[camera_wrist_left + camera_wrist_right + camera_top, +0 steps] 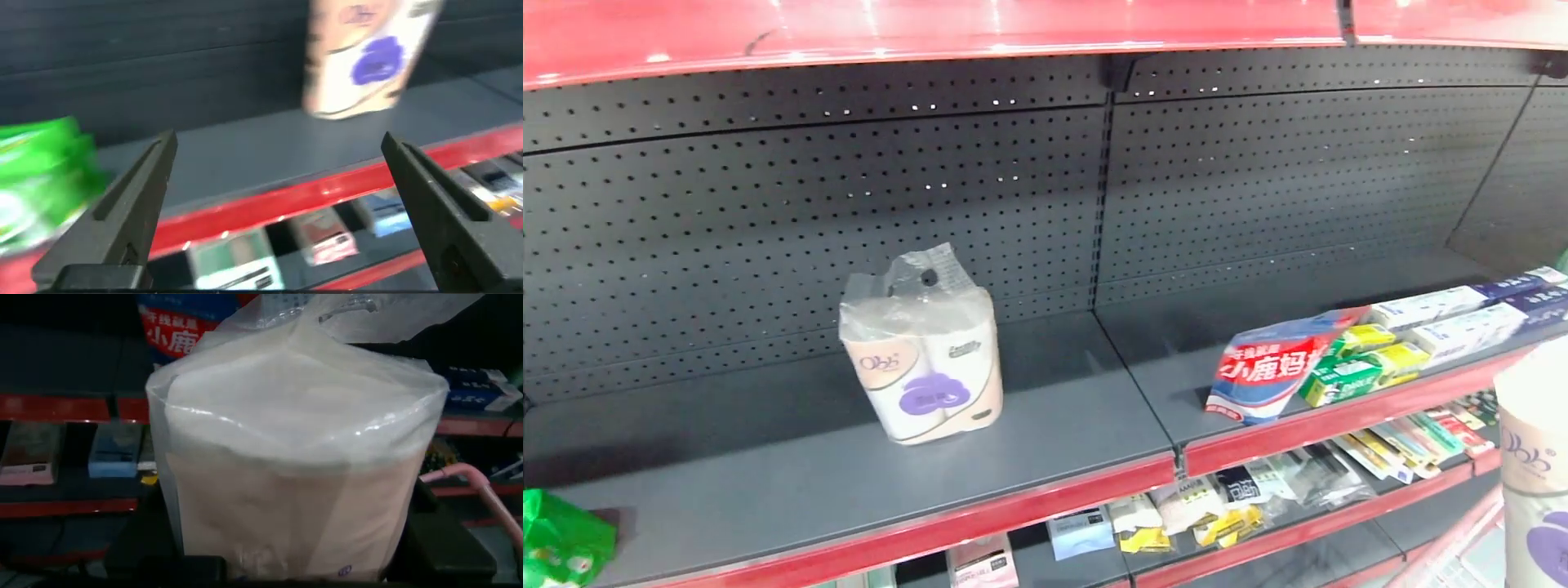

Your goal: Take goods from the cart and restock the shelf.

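A pack of toilet paper rolls point(923, 359) in clear wrap stands upright on the grey shelf board point(768, 482), left of the middle. The left wrist view has the same pack point(368, 57) beyond my left gripper point(278, 143), which hangs open and empty in front of the shelf's red front edge point(327, 192). A second pack of toilet paper point(298, 457) sits between the fingers of my right gripper point(290, 539), which is shut on it. That held pack point(1535, 457) shows at the head view's right edge, in front of the shelf.
A green package point(560, 543) lies at the shelf's left end. A red and blue bag point(1270, 367) and boxed toothpaste point(1372, 363) fill the right shelf section. Small goods point(1217, 506) line the lower shelf. Perforated back panels point(809, 204) close the rear.
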